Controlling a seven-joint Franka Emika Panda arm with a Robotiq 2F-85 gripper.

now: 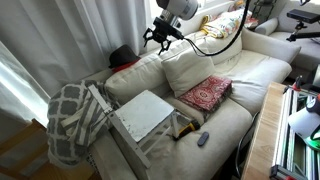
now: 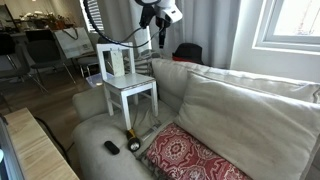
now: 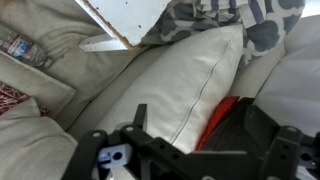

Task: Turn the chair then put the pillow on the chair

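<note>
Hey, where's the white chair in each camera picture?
Exterior view: chair, left of centre, lower half.
Exterior view: chair, left of centre, upper half.
Wrist view: only a white corner at the top edge.
Shared landmark: red cushion, beside the chair; a sliver at the wrist view's left edge.

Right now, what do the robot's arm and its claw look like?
The arm is white and rounded at its wrist. The gripper is black, with two linked fingers on a boxy body. A thin black cable runs from the wrist.
</note>
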